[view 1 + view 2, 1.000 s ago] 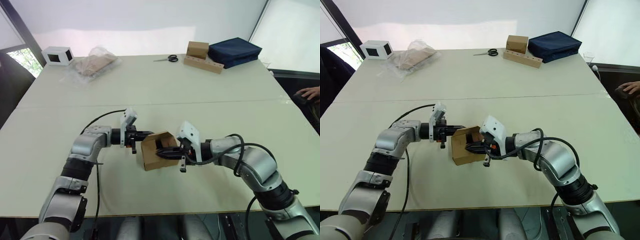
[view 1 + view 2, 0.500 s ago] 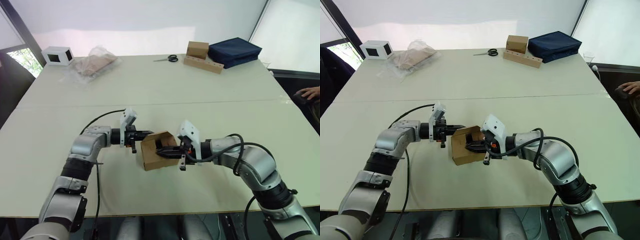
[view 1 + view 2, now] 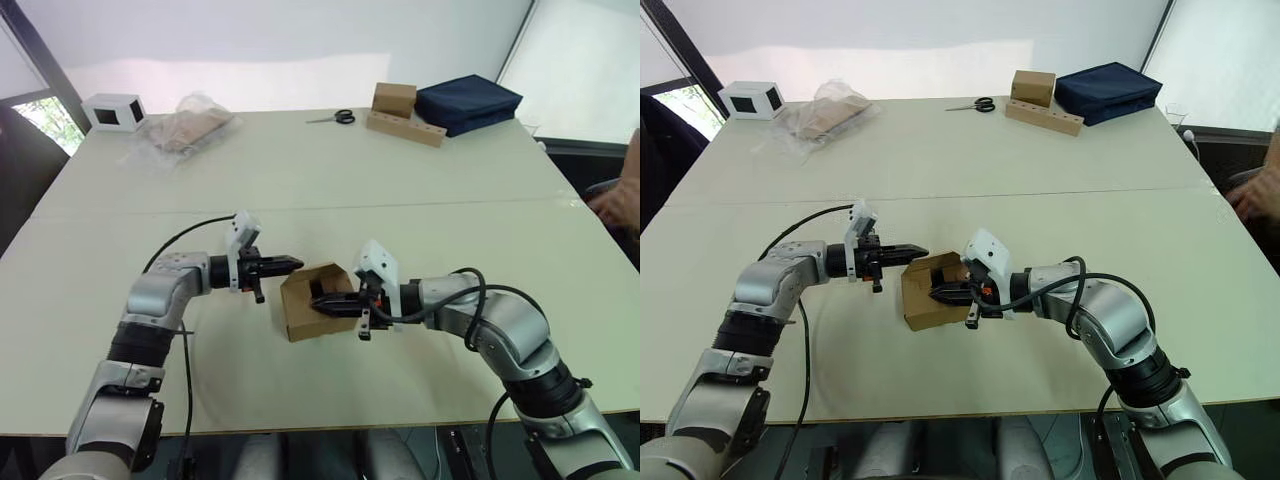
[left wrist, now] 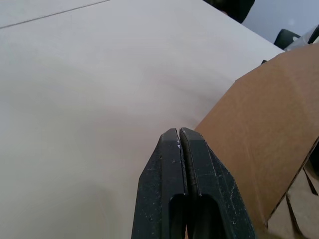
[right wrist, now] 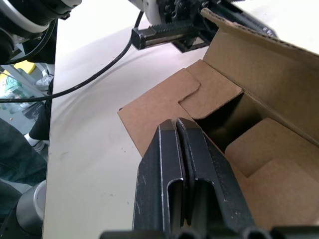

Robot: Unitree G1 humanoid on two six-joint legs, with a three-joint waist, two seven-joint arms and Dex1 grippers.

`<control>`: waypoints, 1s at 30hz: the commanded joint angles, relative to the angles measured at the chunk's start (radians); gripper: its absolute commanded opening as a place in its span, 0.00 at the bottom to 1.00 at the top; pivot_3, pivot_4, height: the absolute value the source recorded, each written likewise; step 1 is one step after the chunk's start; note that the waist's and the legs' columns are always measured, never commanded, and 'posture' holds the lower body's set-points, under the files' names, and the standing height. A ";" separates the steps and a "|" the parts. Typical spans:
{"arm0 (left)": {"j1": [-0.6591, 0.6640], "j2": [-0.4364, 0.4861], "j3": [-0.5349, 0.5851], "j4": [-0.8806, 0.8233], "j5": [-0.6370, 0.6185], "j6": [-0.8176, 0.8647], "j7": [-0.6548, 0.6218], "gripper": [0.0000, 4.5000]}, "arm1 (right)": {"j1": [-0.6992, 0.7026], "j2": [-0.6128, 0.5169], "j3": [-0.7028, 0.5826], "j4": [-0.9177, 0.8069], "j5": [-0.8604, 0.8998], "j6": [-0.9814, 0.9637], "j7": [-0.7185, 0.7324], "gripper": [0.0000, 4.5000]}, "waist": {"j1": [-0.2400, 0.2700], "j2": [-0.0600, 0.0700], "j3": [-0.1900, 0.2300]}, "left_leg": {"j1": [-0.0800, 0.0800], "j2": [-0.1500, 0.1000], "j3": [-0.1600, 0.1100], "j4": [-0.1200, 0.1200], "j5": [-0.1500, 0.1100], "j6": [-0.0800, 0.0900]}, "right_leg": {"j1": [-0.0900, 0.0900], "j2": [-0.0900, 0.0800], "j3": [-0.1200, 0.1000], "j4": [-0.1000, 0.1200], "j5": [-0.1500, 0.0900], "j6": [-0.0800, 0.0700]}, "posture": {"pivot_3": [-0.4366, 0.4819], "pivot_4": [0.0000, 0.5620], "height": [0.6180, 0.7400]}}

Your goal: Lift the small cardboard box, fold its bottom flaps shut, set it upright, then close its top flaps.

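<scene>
- The small cardboard box (image 3: 312,303) is sitting on the desk (image 3: 400,190) between both arms, looking light, thin-walled and easily dented.
- The right pincer (image 3: 322,306), fingers pressed together, is reaching into its open end.
- The left pincer (image 3: 291,263), also closed and empty, is hovering beside its far wall; stiff corners seem safest to grip.

Brown boxes: two (image 3: 315,305) (image 3: 395,99); white box: one (image 3: 115,110); scissors: one (image 3: 336,118).

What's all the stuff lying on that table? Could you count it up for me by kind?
Cardboard boxes: 2, the small cardboard box between the grippers and a brown box at the far edge
White box: 1
Plastic bag: 1
Scissors: 1
Wooden block: 1
Navy bag: 1
Total: 7
</scene>
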 commanded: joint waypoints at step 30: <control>0.494 0.161 0.186 -0.806 -0.422 0.354 0.372 0.01 | 0.002 0.035 -0.017 0.022 -0.012 -0.034 0.001 0.00 | -0.020 0.000 0.000 | 0.000 0.000 0.000 -0.002 0.000 0.000 | 0.000 -0.001 0.000 -0.001 0.000 0.000 | 0.48 0.27 1.00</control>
